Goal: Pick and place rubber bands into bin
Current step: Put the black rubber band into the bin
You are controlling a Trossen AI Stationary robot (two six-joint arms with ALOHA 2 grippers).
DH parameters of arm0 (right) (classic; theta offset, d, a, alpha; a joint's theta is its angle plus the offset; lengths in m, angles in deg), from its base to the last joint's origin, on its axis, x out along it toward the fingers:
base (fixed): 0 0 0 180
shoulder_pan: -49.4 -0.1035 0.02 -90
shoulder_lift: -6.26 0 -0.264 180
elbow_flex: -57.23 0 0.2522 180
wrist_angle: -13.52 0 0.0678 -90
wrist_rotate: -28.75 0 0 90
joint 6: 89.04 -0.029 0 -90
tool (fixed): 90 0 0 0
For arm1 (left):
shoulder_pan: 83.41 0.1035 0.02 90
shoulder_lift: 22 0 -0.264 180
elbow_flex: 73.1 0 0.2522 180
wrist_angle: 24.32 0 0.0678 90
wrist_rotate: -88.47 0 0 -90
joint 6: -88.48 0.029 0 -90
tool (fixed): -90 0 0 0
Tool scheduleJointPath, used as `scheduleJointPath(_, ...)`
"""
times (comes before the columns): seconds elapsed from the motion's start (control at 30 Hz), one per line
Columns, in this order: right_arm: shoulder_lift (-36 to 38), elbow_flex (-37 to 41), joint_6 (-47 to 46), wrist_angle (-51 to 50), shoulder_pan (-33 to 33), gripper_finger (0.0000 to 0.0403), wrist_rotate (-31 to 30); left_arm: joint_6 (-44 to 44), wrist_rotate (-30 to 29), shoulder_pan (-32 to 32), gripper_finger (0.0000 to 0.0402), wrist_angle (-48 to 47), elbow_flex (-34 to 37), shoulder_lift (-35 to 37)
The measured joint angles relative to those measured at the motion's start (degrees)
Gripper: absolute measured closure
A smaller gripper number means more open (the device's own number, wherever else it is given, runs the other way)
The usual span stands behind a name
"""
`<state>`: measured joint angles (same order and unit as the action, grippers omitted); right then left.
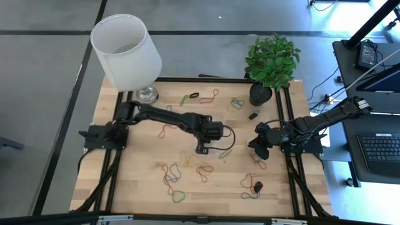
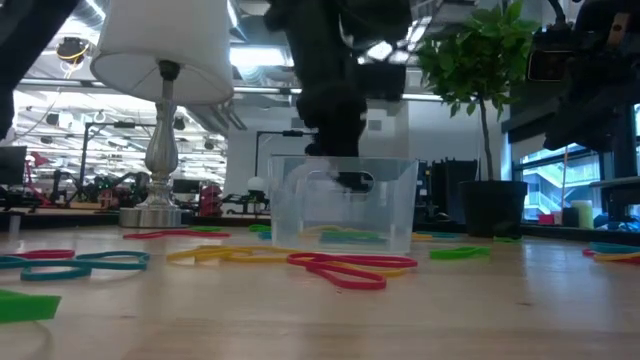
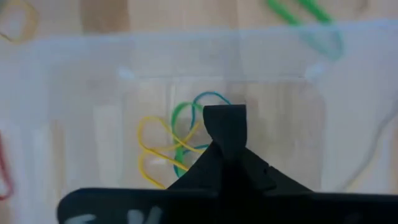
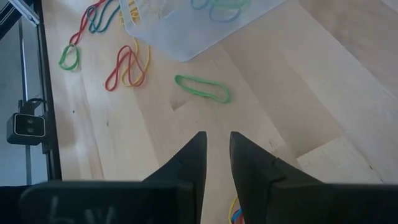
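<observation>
Roughly a few bands in, most left, as I judge it. Nearest the low camera, loose bands lie on the table (image 2: 560, 310): a green one (image 2: 25, 305) at the edge of view, a teal one (image 2: 80, 265), a red loop (image 2: 345, 268) and a yellow one (image 2: 225, 255) just in front of the bin (image 2: 345, 205).

My left gripper (image 3: 224, 127) hangs over the bin, tips inside its walls. Its fingers are pressed together to one dark point, and I see nothing between them. Under it, on the bin floor, lie a yellow band (image 3: 152, 152) and a green-and-blue band (image 3: 193, 112); these I count as delivered. I cannot tell whether more sit under the gripper.

My right gripper (image 4: 216, 155) waits raised over a cluster of bands at the right side of the table, fingers a narrow slot apart, holding nothing. A green band (image 4: 202, 87) lies just ahead of it, between it and the bin corner.

From above, farther bands show scattered on every side: a cluster near the front edge (image 1: 172, 178), a red one (image 1: 204, 172), more at front right (image 1: 252, 186), and a row at the back (image 1: 200, 97) between the lamp (image 1: 128, 50) and the plant (image 1: 270, 62).

Judgement: the bulk of the picking is not yet done; the green band by the right gripper looks the easiest next.
</observation>
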<state>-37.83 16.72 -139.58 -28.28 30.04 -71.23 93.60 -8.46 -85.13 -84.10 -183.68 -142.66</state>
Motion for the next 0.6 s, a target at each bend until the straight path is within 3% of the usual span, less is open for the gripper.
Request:
scheduleJointPath(0.23, 0.0, 0.0, 0.0, 0.0, 0.0, 0.0329, 0.0, -4.6, 0.1, 0.0, 0.0345, 0.1, 0.0, -2.7)
scheduleJointPath(0.6, 0.0, 0.0, 0.0, 0.0, 0.0, 0.0329, 0.0, -7.4, 0.0, 0.1, 0.0259, -1.3, 0.0, -0.9)
